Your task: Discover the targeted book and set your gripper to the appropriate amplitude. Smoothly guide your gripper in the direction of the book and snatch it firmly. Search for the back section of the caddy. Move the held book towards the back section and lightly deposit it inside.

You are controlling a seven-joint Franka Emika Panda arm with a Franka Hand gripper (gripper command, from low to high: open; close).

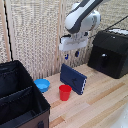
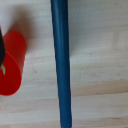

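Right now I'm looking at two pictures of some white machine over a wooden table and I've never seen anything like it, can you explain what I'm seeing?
The white machine is a robot arm; its gripper, with two blue-tipped fingers, hangs open and empty above a dark blue book standing on edge. The exterior view shows the whole table from a separate camera. The wrist view comes from a camera on the arm, looking straight down, so the book appears as a thin blue strip beside a red cup. Also on the table: a blue bowl, a black fabric caddy with compartments, and a rigid black box.
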